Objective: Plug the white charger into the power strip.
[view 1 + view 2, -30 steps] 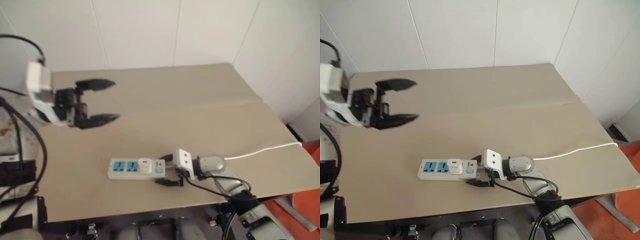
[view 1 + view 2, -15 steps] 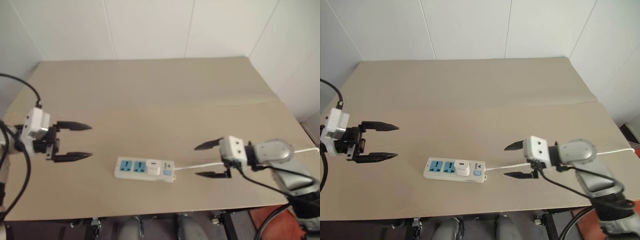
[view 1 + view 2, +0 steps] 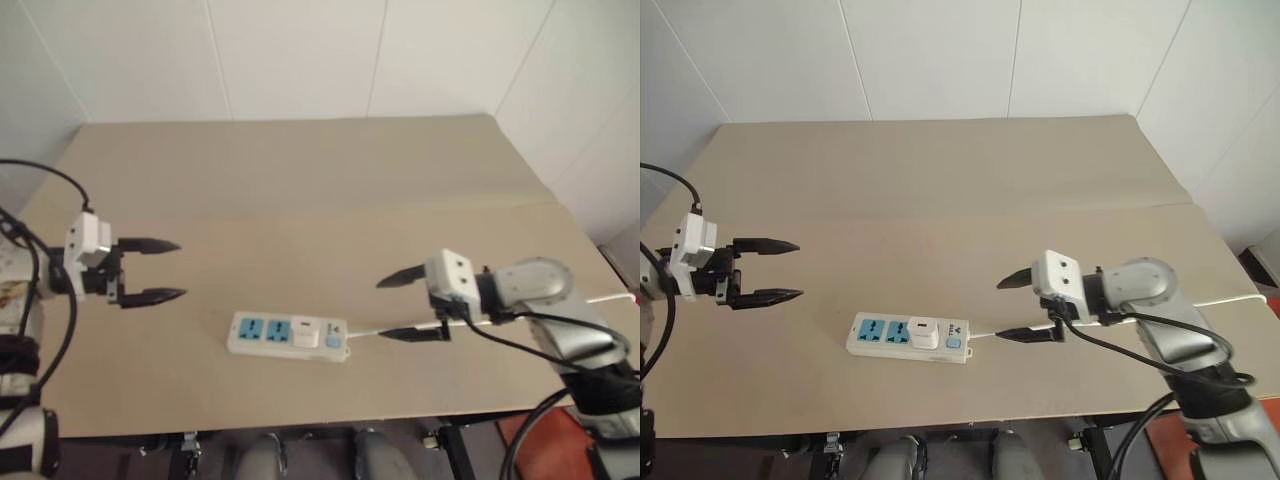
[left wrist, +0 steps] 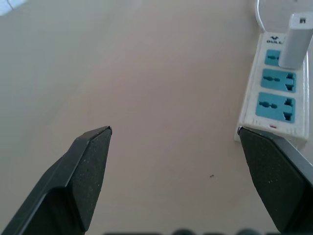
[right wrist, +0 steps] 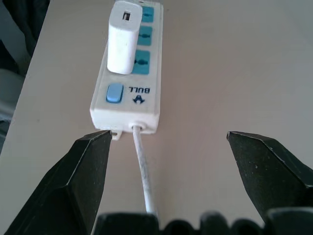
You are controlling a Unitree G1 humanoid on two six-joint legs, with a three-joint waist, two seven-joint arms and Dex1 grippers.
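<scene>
The power strip [image 3: 287, 336] lies near the table's front edge, its cord [image 5: 142, 171] running off to the right. The white charger [image 5: 122, 37] stands upright in the socket nearest the switch end, beside the blue switch [image 5: 114, 93]. Two blue sockets [image 4: 276, 92] to its left are bare. My right gripper [image 3: 412, 304] hovers open just right of the strip's cord end, above the cord, holding nothing. My left gripper [image 3: 164, 270] is open and empty over the table's left side, well apart from the strip and pointing toward it.
The tan table [image 3: 320, 200] has a seam across its middle. White walls close in behind and to the right. Black cables [image 3: 40, 300] hang by my left arm at the table's left edge.
My right gripper has drawn back from the strip's switch end to the right and risen. My left gripper has dropped lower and out to the left. The camera view has also shifted.
</scene>
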